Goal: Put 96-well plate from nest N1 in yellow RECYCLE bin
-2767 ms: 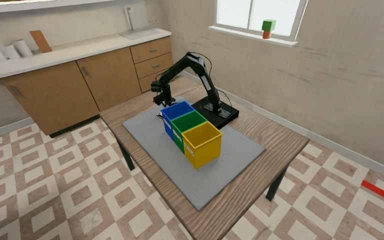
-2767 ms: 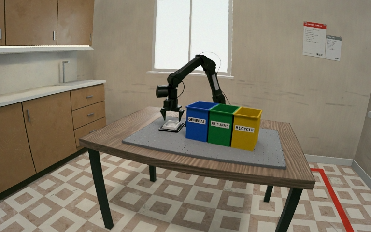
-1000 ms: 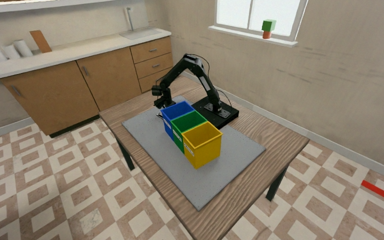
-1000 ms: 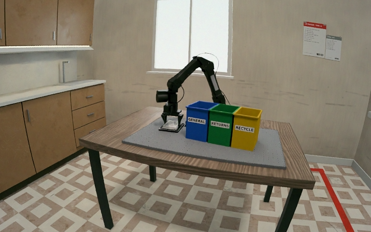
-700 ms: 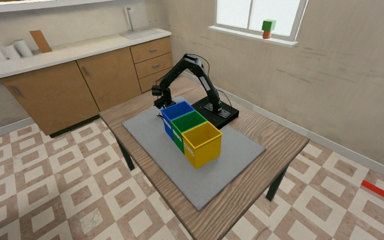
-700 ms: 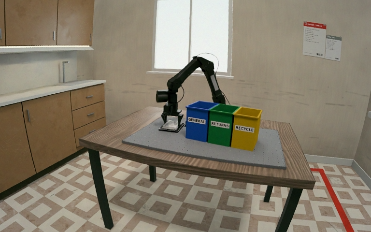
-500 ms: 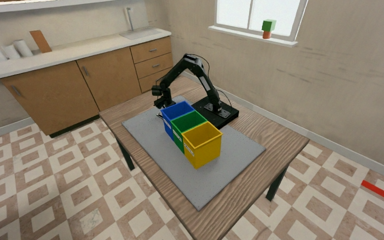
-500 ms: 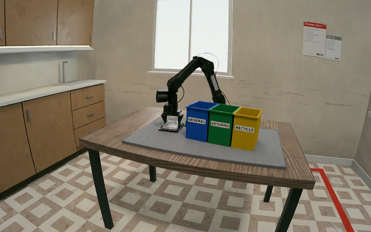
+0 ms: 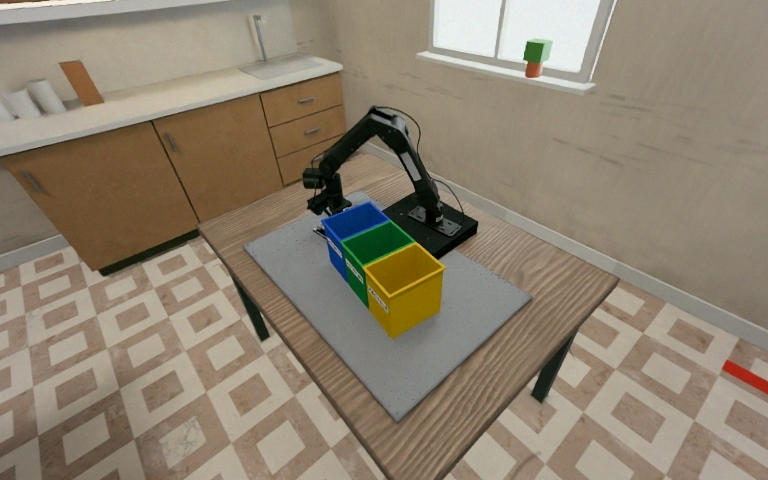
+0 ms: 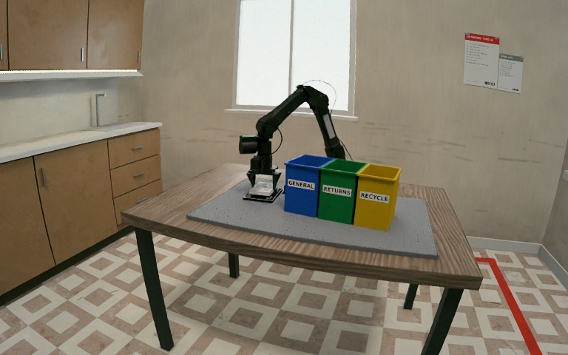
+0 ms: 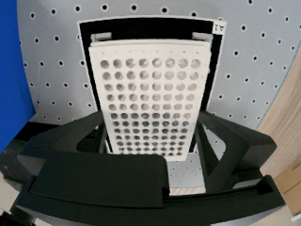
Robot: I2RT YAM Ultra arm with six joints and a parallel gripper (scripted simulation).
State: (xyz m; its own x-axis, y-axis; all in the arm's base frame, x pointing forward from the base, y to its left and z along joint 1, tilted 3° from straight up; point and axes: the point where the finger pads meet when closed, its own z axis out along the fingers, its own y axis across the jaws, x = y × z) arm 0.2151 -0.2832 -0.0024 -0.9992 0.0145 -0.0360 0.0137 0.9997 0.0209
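Note:
The white 96-well plate (image 11: 150, 96) is gripped by its long sides by my gripper (image 11: 150, 113), with its near end a little above the black plate nest N1 (image 11: 146, 33). In the exterior view the gripper (image 10: 262, 177) stands over the plate (image 10: 263, 188) and the nest (image 10: 261, 197), just left of the blue GENERAL bin (image 10: 304, 184). The green RETURNS bin (image 10: 339, 190) and the yellow RECYCLE bin (image 10: 376, 195) stand upright in a row to the right. In the top view the gripper (image 9: 327, 204) is behind the blue bin (image 9: 348, 232); the yellow bin (image 9: 404, 287) is nearest the camera.
The bins and the nest sit on a grey perforated mat (image 10: 310, 220) on a wooden table. The arm's black base (image 9: 436, 226) is behind the bins. The blue bin's wall is close on the gripper's left in the wrist view (image 11: 11, 71).

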